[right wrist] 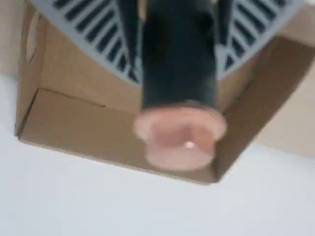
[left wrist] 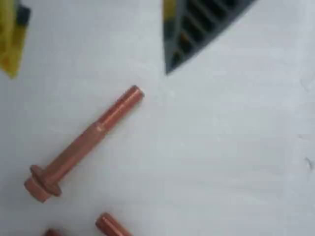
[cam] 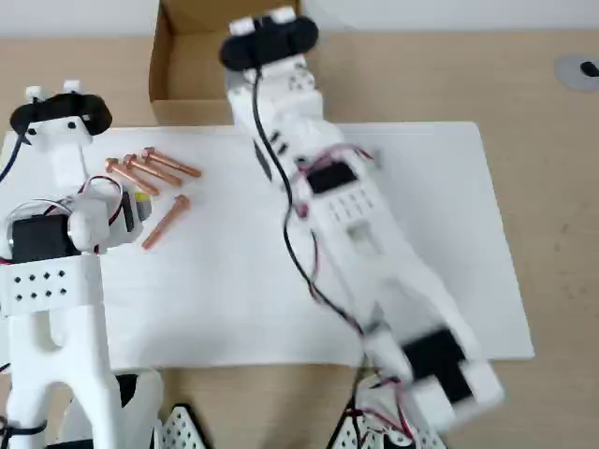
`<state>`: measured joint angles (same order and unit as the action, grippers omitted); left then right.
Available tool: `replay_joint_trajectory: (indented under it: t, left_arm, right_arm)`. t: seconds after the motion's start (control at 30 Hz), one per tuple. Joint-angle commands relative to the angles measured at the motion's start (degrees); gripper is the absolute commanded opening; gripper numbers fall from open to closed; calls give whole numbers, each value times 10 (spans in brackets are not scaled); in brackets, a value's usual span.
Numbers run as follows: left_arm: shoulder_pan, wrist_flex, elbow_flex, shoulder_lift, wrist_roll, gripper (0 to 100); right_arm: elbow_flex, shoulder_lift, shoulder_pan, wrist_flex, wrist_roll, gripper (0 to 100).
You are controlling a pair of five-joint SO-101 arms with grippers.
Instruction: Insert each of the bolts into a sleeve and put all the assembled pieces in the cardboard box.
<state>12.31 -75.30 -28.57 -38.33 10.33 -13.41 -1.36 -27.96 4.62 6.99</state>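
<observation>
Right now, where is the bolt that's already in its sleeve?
The sleeved bolt is gripped in the right claw, close by the cardboard box at the far side of the table.

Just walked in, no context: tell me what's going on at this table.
The right gripper is shut on a black sleeve with a copper bolt in it, close by the cardboard box. The left gripper hangs open over the white sheet, near four loose bolts lying there.
</observation>
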Motion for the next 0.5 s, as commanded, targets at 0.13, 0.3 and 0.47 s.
replay_joint_trajectory:
  t: [0.13,0.3,0.47]
  left_arm:
    - [8,6,-2,-2,6,209]
    - [8,-10,-2,-2,6,210]
    - [8,-33,-3,-1,9,208]
  right_arm:
    - [324,-289,62,-18,-14,9]
    - [491,-450,88,-16,-14,9]
    - [618,-572,97,-16,-14,9]
